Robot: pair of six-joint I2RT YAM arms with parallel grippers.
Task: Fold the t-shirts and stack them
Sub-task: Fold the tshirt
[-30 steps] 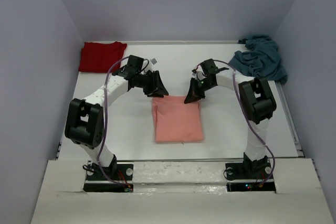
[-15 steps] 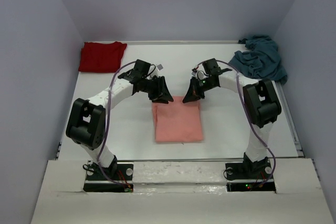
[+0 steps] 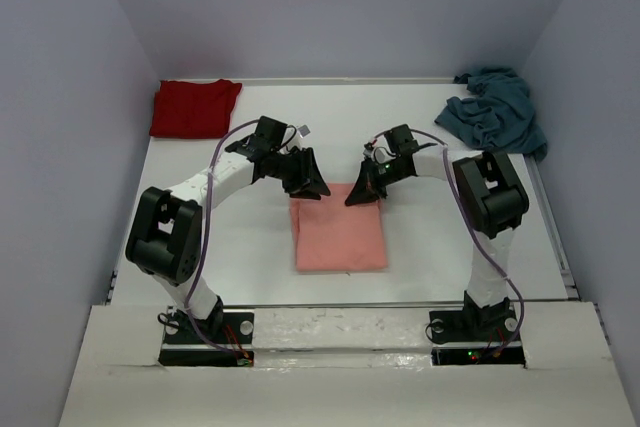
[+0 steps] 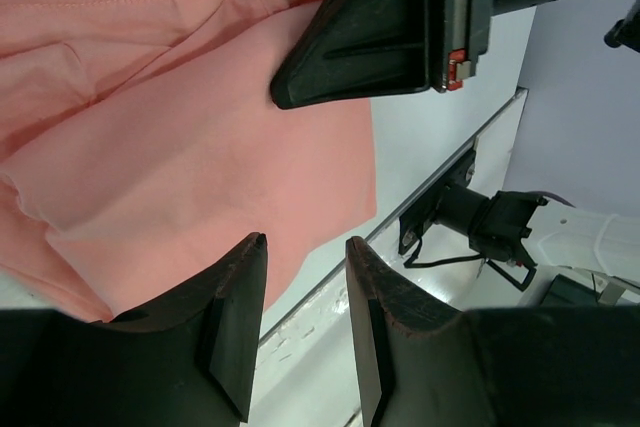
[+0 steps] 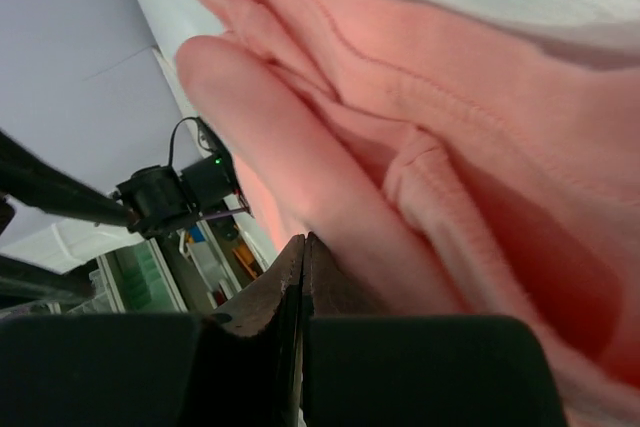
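Salmon-pink t-shirt (image 3: 340,237) folded into flat rectangle, middle of white table (image 3: 250,247), closest to arm bases. Left gripper (image 4: 305,247) over its far left corner, jaws apart, nothing between them. Right gripper (image 5: 303,244) over far right corner, jaws pressed together, no cloth seen pinched; contact with fabric unclear. Dark red t-shirt (image 3: 195,108) folded, far left corner. Teal-blue t-shirt (image 3: 495,112) crumpled heap, far right corner.
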